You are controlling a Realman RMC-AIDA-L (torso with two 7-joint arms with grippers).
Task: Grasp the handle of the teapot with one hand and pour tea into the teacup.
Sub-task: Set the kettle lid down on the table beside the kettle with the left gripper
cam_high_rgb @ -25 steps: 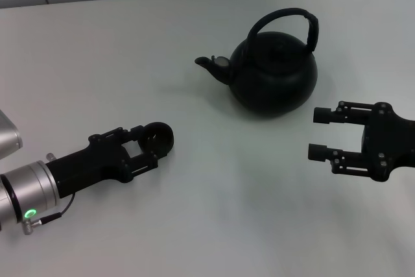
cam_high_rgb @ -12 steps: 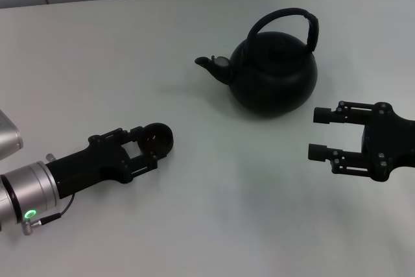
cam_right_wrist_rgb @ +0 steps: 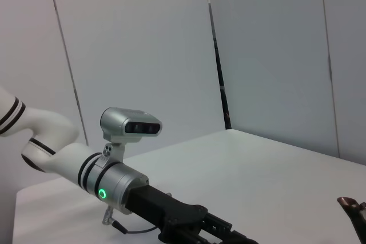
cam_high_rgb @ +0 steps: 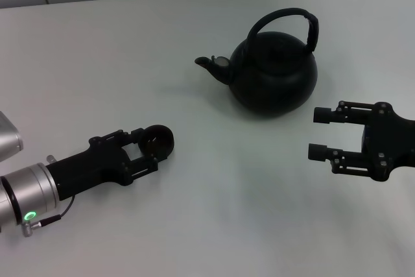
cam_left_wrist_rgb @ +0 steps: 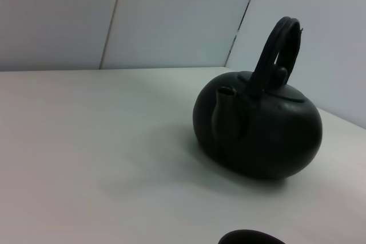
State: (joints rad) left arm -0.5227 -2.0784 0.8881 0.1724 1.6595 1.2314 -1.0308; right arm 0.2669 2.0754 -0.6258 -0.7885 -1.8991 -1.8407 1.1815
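The squat black teapot (cam_high_rgb: 273, 72) stands at the far middle of the table, its spout (cam_high_rgb: 211, 63) pointing left and its arched handle (cam_high_rgb: 286, 20) upright. From the left wrist view, the teapot (cam_left_wrist_rgb: 260, 132) and its handle (cam_left_wrist_rgb: 275, 52) are a short way ahead. The small dark teacup (cam_high_rgb: 159, 139) sits between the fingers of my left gripper (cam_high_rgb: 149, 149), which is shut on it at the near left. Only the rim of the teacup (cam_left_wrist_rgb: 247, 237) shows in the left wrist view. My right gripper (cam_high_rgb: 320, 133) is open, near and to the right of the teapot, apart from it.
The white table (cam_high_rgb: 227, 212) ends at a pale wall at the back. In the right wrist view my left arm (cam_right_wrist_rgb: 117, 184) stretches across the white table (cam_right_wrist_rgb: 274, 170).
My left gripper and the teacup have stayed in place. The teapot and right gripper have not moved.
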